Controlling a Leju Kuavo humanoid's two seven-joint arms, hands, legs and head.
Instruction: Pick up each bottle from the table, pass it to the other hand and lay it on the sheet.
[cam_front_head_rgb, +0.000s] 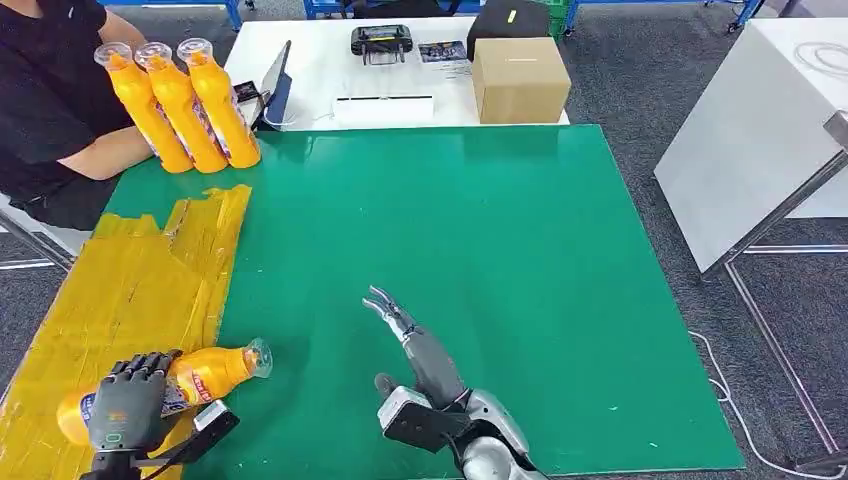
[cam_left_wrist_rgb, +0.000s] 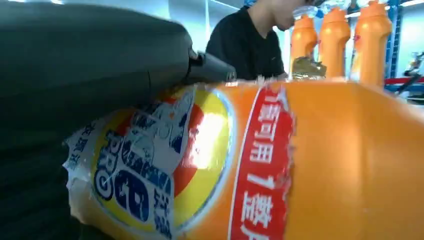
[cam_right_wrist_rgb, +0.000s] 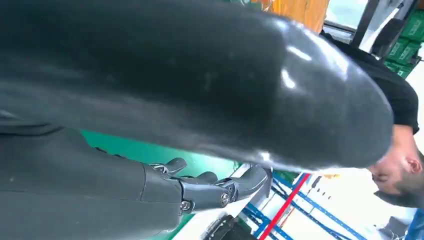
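table: green top (cam_front_head_rgb: 520, 260), I stand at its near edge; white table (cam_front_head_rgb: 330, 70) butts its far edge.
sheet: yellow sheet (cam_front_head_rgb: 130, 290), crinkled, draped over the table's left edge, running from near the far-left corner down toward me.
person: sits at far left in a black top (cam_front_head_rgb: 45, 110), forearm resting near the standing bottles.
box: cardboard box (cam_front_head_rgb: 520, 78) on the white table, well apart from my work.
standing bottles: three orange bottles (cam_front_head_rgb: 180, 100) upright, touching in a row at the far-left corner of the green top, just past the sheet's far end. Not yet picked.
held bottle: orange bottle (cam_front_head_rgb: 205, 375) lying on its side, cap pointing toward table centre, base end over the sheet, neck end over bare green. Left wrist view shows its label (cam_left_wrist_rgb: 165, 165) right up against my palm.
my left hand: left hand (cam_front_head_rgb: 128, 400) wrapped over the bottle's body, fingers curled down around it; it grips the bottle low on the near end of the sheet.
my right hand: right hand (cam_front_head_rgb: 405, 335) holds nothing, fingers stretched forward and slightly apart above the green top, near centre, well apart from the bottle.
step: my read, laying this bottle on the sheet, handover done.
next: I judge the left hand must let go without rolling the bottle off the sheet edge, then right hand reaches for a standing bottle.
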